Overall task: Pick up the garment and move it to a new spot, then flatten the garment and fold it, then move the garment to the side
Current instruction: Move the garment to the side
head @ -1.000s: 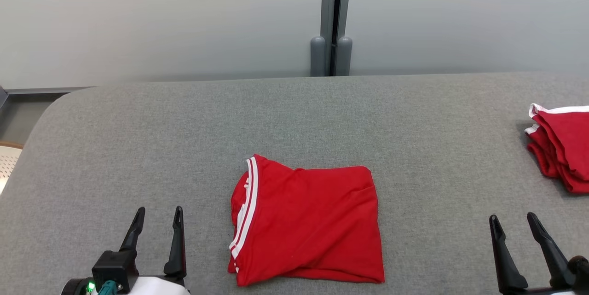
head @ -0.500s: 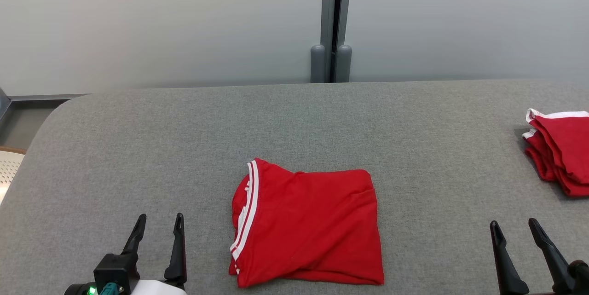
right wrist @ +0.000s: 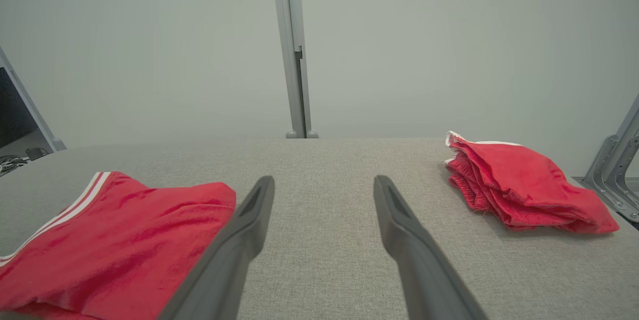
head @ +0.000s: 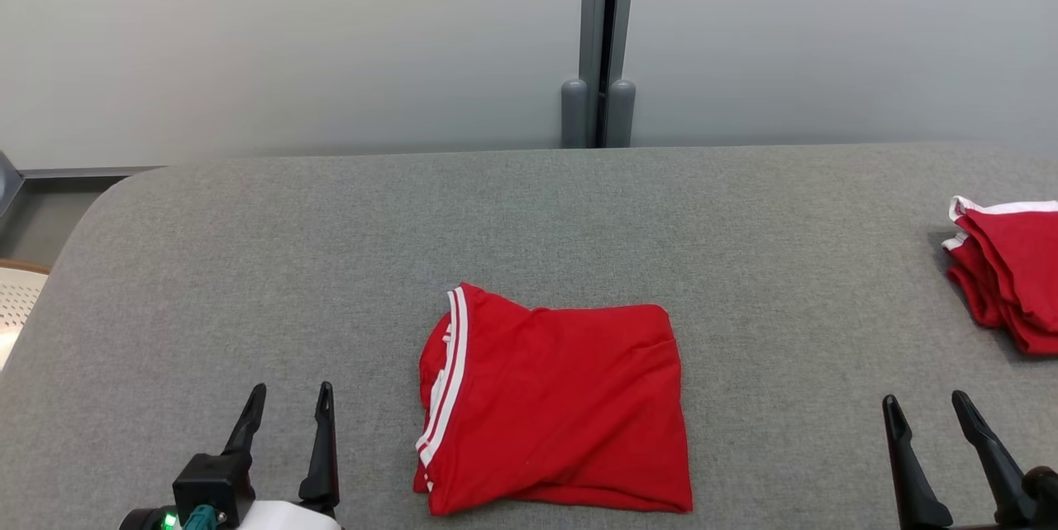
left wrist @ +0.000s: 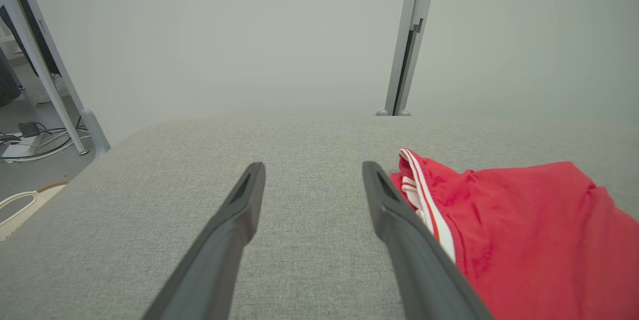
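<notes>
A red garment (head: 554,410) with white stripes along its left edge lies folded into a rough square at the front middle of the grey table (head: 529,216). It also shows in the left wrist view (left wrist: 524,230) and the right wrist view (right wrist: 110,240). My left gripper (head: 289,393) stands open at the lower left, apart from the garment, with nothing between its fingers (left wrist: 309,167). My right gripper (head: 924,402) is open at the lower right, well clear of the cloth (right wrist: 324,180).
A second folded red garment (head: 1008,269) lies at the table's right edge, seen too in the right wrist view (right wrist: 519,185). A grey post (head: 599,42) stands behind the table against a pale wall. The table's rounded left corner drops to the floor.
The whole picture has shifted slightly, so the head camera moved. Garment and both grippers keep their places relative to each other.
</notes>
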